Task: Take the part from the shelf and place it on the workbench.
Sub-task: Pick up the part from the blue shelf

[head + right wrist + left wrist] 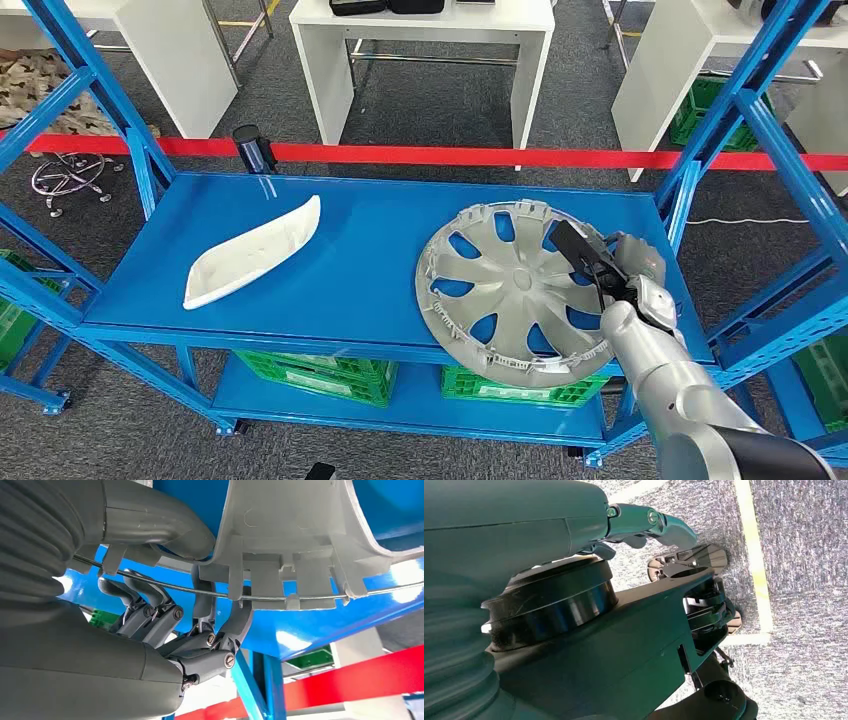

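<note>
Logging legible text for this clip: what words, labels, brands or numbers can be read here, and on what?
None can be read.
Hubcap, gripped at its rim by the right hand: no marking legible.
White curved part: plain.
Blue shelf: no label visible.
Green crates below: no legible print.

Matt silver plastic hubcap (510, 290)

Silver spoked hubcap (510, 290) tilted, right edge raised off blue shelf (360, 270).
</note>
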`<state>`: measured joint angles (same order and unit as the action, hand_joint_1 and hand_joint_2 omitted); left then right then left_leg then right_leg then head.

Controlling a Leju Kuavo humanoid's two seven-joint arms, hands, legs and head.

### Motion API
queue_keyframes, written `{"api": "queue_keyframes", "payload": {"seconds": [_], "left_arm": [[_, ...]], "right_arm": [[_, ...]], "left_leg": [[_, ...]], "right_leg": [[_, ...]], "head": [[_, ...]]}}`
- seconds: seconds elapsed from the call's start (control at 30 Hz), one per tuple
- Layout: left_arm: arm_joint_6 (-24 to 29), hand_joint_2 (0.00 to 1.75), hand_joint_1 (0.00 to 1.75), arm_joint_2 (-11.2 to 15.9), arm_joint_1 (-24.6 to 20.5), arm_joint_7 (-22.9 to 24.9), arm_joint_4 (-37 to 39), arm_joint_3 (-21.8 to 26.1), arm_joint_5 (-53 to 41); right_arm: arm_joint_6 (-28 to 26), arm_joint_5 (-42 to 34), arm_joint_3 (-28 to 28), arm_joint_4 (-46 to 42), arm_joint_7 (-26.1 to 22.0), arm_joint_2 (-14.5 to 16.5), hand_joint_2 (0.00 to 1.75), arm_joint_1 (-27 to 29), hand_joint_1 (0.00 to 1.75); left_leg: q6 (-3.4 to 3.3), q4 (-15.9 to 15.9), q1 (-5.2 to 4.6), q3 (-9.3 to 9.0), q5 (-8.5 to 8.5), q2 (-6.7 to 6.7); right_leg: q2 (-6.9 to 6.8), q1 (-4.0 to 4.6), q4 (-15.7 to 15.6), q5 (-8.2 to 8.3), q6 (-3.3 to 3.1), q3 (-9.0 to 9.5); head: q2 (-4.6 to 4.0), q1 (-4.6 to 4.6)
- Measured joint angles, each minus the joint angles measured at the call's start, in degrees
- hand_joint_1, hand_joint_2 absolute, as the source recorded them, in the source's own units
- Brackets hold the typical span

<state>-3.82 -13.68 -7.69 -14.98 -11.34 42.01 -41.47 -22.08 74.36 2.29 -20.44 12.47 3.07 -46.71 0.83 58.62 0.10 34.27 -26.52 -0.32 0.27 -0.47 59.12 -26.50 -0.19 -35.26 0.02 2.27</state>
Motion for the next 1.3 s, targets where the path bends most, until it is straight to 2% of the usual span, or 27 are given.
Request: {"api": "queue_keyframes", "payload": {"seconds": [0.13,0.27,0.43,0.57,0.67,0.83,1.1,1.3], "left_arm": [[0.21,1.75,0.0,0.0,0.01,-0.12,0.0,0.01,-0.42],[0.28,1.75,0.0,0.02,0.04,-0.33,0.0,0.03,-0.61],[0.28,1.75,0.0,0.14,0.06,-0.45,0.0,0.07,-0.63],[0.27,1.75,0.0,0.29,0.14,-0.37,0.0,0.39,-0.64],[0.27,1.75,0.0,0.36,0.19,-0.07,0.0,0.87,-0.64],[0.28,1.75,0.0,0.43,0.21,0.08,0.0,1.37,-0.64],[0.28,1.75,0.0,0.46,0.26,0.07,0.0,2.03,-0.7],[0.28,1.75,0.0,0.72,0.45,-0.16,0.0,2.51,-0.84]], "right_arm": [[-0.59,-1.53,0.09,-0.01,-3.12,0.49,1.75,0.26,1.75],[0.43,-6.98,1.12,-0.21,-10.63,1.87,1.75,0.46,1.75],[8.32,-20.66,3.87,-1.93,-23.39,4.51,1.75,0.41,1.75],[14.78,-30.66,4.29,-5.04,-29.38,6.49,1.75,0.43,1.75],[18.47,-36.13,3.63,-8.6,-30.7,8.01,1.75,0.65,1.75],[20.78,-41.84,0.17,-14.07,-30.55,9.54,1.75,1.23,1.75],[22.08,-49.61,-6.82,-19.24,-29.91,9.69,1.75,2.15,1.75],[26.29,-57.12,-11.72,-23.89,-30.58,9.33,1.75,4.53,1.75]], "left_leg": [[0.0,0.0,0.0,0.01,0.0,0.0],[0.01,-0.02,0.01,0.04,0.0,0.01],[0.03,-0.04,0.03,0.06,0.02,-0.01],[0.04,-0.05,0.03,0.08,0.03,-0.02],[0.04,-0.06,0.03,0.08,0.03,-0.01],[0.04,-0.05,0.03,0.09,0.03,-0.02],[0.05,-0.05,0.03,0.09,0.03,-0.01],[0.06,-0.06,0.03,0.09,0.01,0.0]], "right_leg": [[0.0,0.0,0.01,0.0,0.0,-0.01],[0.0,0.01,0.02,0.0,0.0,-0.04],[0.0,0.03,0.03,-0.01,-0.02,-0.06],[0.0,0.03,0.03,-0.03,-0.04,-0.08],[0.02,0.03,0.03,-0.03,-0.04,-0.1],[0.01,0.03,0.03,-0.03,-0.05,-0.11],[0.02,0.03,0.03,-0.03,-0.05,-0.13],[0.03,0.04,0.03,-0.05,-0.08,-0.17]], "head": [[0.0,0.0],[0.0,0.0],[0.0,0.0],[0.0,0.0],[0.0,0.0],[0.0,0.0],[0.0,0.0],[0.0,0.01]]}}
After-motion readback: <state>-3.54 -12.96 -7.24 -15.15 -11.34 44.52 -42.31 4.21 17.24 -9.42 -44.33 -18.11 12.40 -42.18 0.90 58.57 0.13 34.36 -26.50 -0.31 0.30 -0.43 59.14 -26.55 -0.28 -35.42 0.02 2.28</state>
